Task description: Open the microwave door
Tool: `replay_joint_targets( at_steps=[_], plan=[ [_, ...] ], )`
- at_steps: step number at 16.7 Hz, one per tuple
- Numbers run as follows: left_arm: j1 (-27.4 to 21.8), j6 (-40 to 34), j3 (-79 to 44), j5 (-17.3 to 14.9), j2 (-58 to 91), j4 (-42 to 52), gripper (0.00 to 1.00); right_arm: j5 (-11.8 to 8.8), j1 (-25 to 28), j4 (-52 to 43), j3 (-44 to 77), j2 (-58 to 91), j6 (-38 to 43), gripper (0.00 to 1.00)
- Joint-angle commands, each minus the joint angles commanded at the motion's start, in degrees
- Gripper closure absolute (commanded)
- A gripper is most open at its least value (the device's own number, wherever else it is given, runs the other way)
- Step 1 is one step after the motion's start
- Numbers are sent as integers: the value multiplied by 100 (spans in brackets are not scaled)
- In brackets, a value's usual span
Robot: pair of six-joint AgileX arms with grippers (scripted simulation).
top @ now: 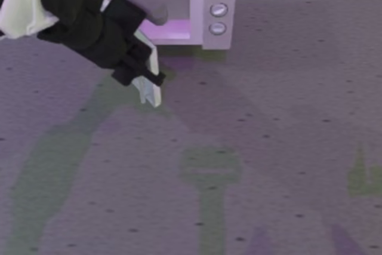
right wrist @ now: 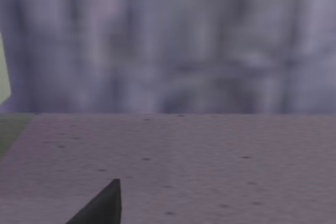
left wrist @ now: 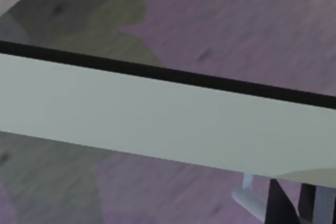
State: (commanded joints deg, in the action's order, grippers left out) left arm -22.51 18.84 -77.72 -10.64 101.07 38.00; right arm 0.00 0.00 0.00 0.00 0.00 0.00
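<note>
Microwave (top: 203, 10) sits at the far edge of the bench (top: 268, 147), left of centre in the top view, knobs on its right front panel. The microwave door (top: 152, 79) is already swung well out toward the near side, hinged at the left, pink-lit cavity exposed.

Left end effector (top: 143, 79) is at the door's free edge, fingers both on the panel's outer side, by the handle. The left wrist view shows the door edge-on, filling the frame as a pale band with a dark strip on one side, and a fingertip (left wrist: 249, 200) just beside it. Can't tell if it's clamped on the handle or only beside it.

Right arm is parked off the top view's right; only a dark tip (right wrist: 102, 205) shows in its wrist view, fingers unreadable.

Risks from here, my read:
- Door moves on an arc. A straight pull drags the fingers off the free edge and contact is lost.
- Loose hold on the handle: it can slip out mid-swing.
- Pulling past the hinge stop would likely shift or tip the small oven on the bench.
- Left forearm hangs over the oven's top left corner; more swing could clip it.
</note>
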Motion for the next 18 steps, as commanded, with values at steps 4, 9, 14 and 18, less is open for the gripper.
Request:
replay_joint_targets(
  at_steps=[4, 9, 14, 18],
  plan=[
    [0, 0, 0, 0, 0, 0, 100, 0, 0, 0, 0, 0, 0, 0],
    [0, 0, 0, 0, 0, 0, 100, 0, 0, 0, 0, 0, 0, 0],
    [-20, -14, 20, -29, 18, 4, 100, 0, 0, 0, 0, 0, 0, 0],
    [107, 314, 53, -178, -34, 75, 100, 0, 0, 0, 0, 0, 0, 0]
  ],
)
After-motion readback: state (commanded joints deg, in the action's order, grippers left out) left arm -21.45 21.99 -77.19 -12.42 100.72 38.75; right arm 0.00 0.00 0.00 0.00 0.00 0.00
